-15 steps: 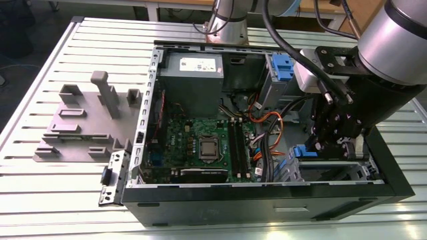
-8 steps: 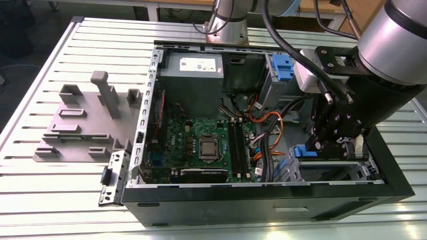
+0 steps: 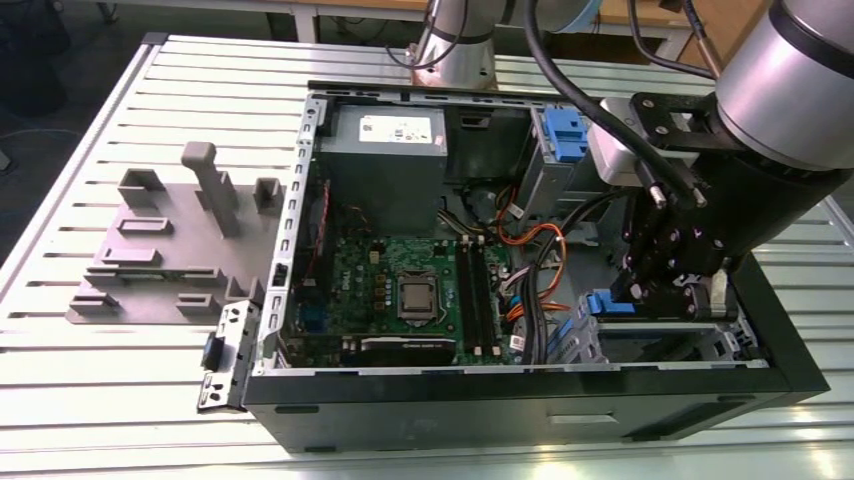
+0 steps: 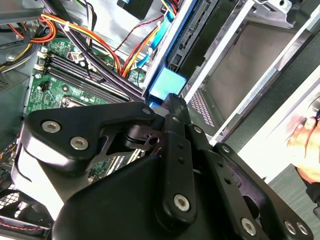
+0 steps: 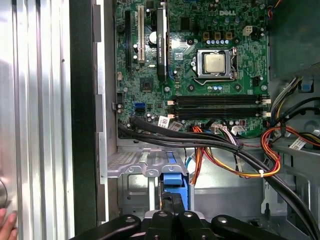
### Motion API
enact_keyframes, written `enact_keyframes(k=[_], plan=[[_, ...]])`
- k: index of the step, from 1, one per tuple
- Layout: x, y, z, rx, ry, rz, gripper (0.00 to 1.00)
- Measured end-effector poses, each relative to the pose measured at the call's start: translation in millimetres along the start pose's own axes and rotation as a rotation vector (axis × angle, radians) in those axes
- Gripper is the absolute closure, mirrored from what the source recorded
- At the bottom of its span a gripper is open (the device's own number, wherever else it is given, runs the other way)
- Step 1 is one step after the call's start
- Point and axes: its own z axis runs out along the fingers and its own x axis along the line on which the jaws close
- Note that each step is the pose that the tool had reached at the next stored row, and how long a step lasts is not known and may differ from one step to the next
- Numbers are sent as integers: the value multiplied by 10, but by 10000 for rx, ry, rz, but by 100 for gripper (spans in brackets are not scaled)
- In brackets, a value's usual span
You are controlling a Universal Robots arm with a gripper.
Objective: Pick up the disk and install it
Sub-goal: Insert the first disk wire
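The disk stands on edge in the metal drive cage at the front corner of the open computer case, on the exterior view's right. Its blue carrier end shows, with the drive's dark edge running into the cage behind it. My gripper reaches down into the case and is shut, empty, at that blue end. In the first wrist view the black fingertips are closed in front of the blue carrier just below the cage's grey frame. The label face is hidden.
Thick black cables and orange wires run close past the cage. The motherboard and grey power-supply box fill the case. A grey fixture sits on the slatted table. A person's hand rests just outside the case wall.
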Motion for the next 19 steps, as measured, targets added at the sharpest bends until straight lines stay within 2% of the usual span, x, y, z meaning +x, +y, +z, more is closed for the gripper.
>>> enact_keyframes(k=[7, 14, 19], plan=[[-2, -59, 0, 0, 0, 0, 89], [-6, -150, 0, 0, 1, -1, 89], [-7, -177, 1, 0, -1, 1, 89]])
